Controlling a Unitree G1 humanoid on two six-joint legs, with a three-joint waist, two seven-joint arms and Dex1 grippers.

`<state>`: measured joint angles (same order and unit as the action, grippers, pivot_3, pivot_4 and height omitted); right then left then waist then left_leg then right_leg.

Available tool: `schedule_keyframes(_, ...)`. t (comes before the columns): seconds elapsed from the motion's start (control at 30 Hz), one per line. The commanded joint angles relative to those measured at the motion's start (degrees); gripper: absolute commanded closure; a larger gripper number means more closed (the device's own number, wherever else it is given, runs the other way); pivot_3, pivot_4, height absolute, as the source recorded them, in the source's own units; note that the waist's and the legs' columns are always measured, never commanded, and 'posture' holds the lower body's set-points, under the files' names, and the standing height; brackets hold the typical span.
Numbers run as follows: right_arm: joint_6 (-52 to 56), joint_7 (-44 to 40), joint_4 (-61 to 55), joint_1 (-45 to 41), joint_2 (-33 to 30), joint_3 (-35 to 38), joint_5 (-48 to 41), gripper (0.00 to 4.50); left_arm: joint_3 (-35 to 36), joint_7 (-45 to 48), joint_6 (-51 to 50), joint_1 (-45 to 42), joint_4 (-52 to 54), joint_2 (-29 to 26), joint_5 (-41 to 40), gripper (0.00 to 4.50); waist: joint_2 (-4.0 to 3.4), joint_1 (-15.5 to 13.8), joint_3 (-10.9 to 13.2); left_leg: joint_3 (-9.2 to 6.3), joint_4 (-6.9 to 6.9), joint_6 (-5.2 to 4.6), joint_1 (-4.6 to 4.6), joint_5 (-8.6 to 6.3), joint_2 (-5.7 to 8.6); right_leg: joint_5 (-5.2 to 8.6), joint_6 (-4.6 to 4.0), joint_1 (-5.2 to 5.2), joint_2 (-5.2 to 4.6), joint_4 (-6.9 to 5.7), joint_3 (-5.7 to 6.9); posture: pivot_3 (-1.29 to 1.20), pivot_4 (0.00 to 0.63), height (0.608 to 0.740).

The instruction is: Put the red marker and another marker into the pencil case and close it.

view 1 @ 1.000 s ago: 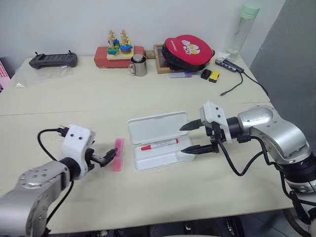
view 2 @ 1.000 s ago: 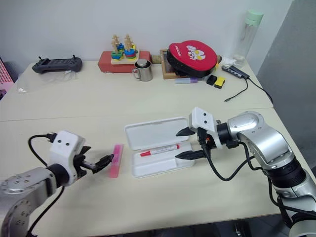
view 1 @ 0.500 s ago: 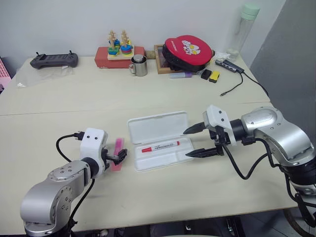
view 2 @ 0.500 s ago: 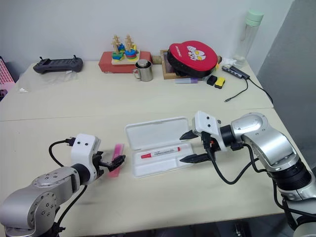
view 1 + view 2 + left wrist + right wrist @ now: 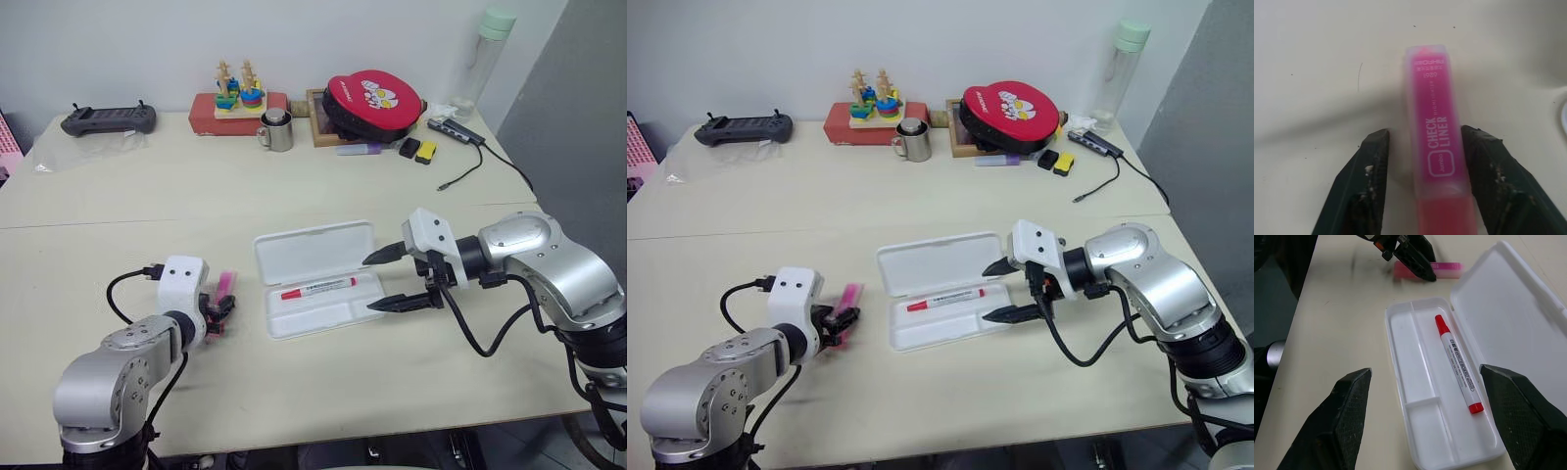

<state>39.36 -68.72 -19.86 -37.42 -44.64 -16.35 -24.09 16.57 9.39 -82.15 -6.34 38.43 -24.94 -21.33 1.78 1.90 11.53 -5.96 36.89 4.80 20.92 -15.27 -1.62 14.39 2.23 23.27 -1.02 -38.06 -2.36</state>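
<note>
A translucent pink highlighter (image 5: pixel 1435 142) with white lettering lies on a pale beige counter (image 5: pixel 294 392), between black fingers (image 5: pixel 1369 181). The white pencil case (image 5: pixel 315 279) holds a white-barrelled red marker (image 5: pixel 316 288) with red cap, red tail and dark print.

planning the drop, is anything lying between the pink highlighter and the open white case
Nothing visible: bare table separates the flat pink highlighter from the white hinged plastic case, whose tray holds the red-capped white marker with free room beside it.
</note>
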Motion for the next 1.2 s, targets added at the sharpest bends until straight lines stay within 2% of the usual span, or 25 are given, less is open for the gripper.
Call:
schedule_keyframes(0.03,-0.1,0.0,-1.6,-0.6,-0.2,1.7,-0.7,0.78,0.0,-0.2,-0.4,-0.1,-0.4,0.1,0.8,2.91,0.0,0.0,0.0,0.0,0.0,0.0,0.0,0.0,0.0,0.0,0.0,0.0,0.0,0.0,0.0,0.0,0.15,0.74)
schedule_keyframes(0.1,-0.3,0.0,-1.6,-0.6,-0.2,1.6,-0.6,0.78,-0.2,-0.4,-0.3,0.0,-0.7,-0.1,1.1,3.28,0.0,0.0,0.0,0.0,0.0,0.0,0.0,0.0,0.0,0.0,0.0,0.0,0.0,0.0,0.0,0.0,0.15,0.74)
schedule_keyframes(0.33,-0.3,0.0,-1.5,-0.7,-0.1,1.5,-0.6,0.78,-0.4,-0.4,-0.2,0.3,-0.6,0.2,1.4,3.3,0.0,0.0,0.0,0.0,0.0,0.0,-0.01,0.0,0.0,0.02,0.03,0.0,0.0,0.0,0.0,0.0,0.15,0.74)
schedule_keyframes(0.43,-0.2,-0.1,-1.5,-0.7,-0.2,1.6,-0.7,0.78,-0.7,1.9,1.6,1.3,1.4,-3.5,0.8,3.3,0.0,0.1,0.0,0.0,0.0,0.0,-0.01,0.0,0.0,0.02,0.03,0.0,0.0,0.0,0.0,0.0,0.15,0.74)
schedule_keyframes(0.63,-1.1,-0.5,-0.5,-0.8,-0.6,1.6,-0.1,0.78,-0.5,22.7,14.1,11.1,8.8,-28.6,-2.9,3.3,-0.03,0.3,0.1,0.02,-0.15,0.0,0.02,0.0,-0.02,0.03,-0.03,0.1,-0.02,0.05,0.0,0.0,0.15,0.74)
schedule_keyframes(0.7,-1.2,-0.3,0.1,-0.9,-0.5,1.5,0.2,0.78,-0.8,28.5,19.9,13.5,8.6,-34.6,-2.5,3.3,-0.05,0.1,0.1,0.07,-0.16,0.0,0.05,0.0,-0.02,0.05,-0.02,0.11,-0.02,0.13,-0.02,0.0,0.15,0.74)
schedule_keyframes(0.73,-1.2,-0.2,0.2,-0.9,-0.5,1.5,0.3,0.78,-0.6,29.9,21.7,14.2,8.3,-35.9,-2.5,3.3,-0.09,0.0,0.1,0.1,-0.16,0.0,0.04,0.0,-0.02,0.06,-0.01,0.1,-0.04,0.15,-0.03,0.0,0.15,0.74)
schedule_keyframes(0.83,-1.6,-0.5,0.3,-0.7,-0.7,1.5,0.5,0.78,0.0,34.6,26.6,13.7,7.3,-38.1,-3.6,3.3,-0.13,-0.2,0.2,0.16,-0.16,0.0,0.06,-0.01,-0.01,0.11,0.07,0.1,-0.06,0.2,-0.04,0.0,0.15,0.74)
schedule_keyframes(0.93,-1.8,-0.5,0.5,-0.8,-0.5,1.3,0.5,0.78,-4.9,39.2,33.7,9.0,5.7,-40.7,-2.5,3.3,-0.13,-0.2,0.2,0.13,-0.16,0.0,0.07,-0.01,-0.03,0.12,0.07,0.12,-0.04,0.18,-0.01,0.0,0.15,0.74)
schedule_keyframes(1.03,-1.8,-0.2,0.4,-0.8,-0.3,1.1,0.6,0.78,-12.8,39.2,39.5,2.3,1.9,-39.4,1.3,3.3,-0.2,-0.1,0.2,0.17,-0.16,0.0,0.07,-0.01,-0.02,0.11,0.09,0.11,-0.03,0.18,-0.03,0.0,0.15,0.74)
schedule_keyframes(1.2,-1.3,0.3,-0.1,-0.4,-0.3,1.2,0.5,0.78,-21.0,41.1,48.2,-3.4,-2.8,-37.5,6.7,3.3,-0.23,0.1,0.2,0.21,-0.16,-0.02,0.17,-0.01,-0.05,0.07,0.06,0.25,0.0,0.15,-0.08,0.0,0.15,0.74)
